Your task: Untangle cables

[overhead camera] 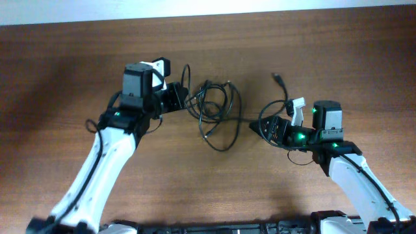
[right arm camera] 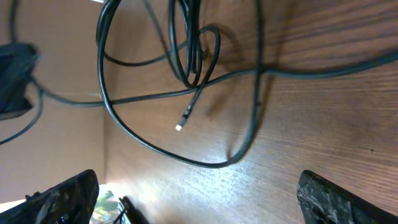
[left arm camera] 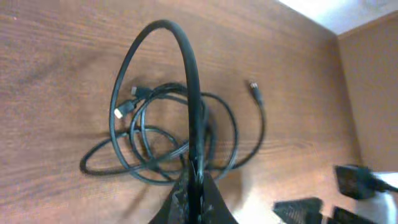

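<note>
Your left gripper, seemingly clamped on a cable loop, has the clump just ahead of its fingers; the right gripper, fingers apart, lies farther off.

The overhead view looks straight down on the bench from well above. It is wide enough to take in the left arm and right arm, which enter from the bottom edge, and the cables at mid-frame. The left wrist view sits close behind the left end effector, at bottom centre, and faces out along it, low over the cables. The right wrist view is nearer the bench, looking between the fingers of the right end effector, which show at the two lower corners. All three views share the cables. The left wrist view also catches part of the right arm at lower right.
</note>
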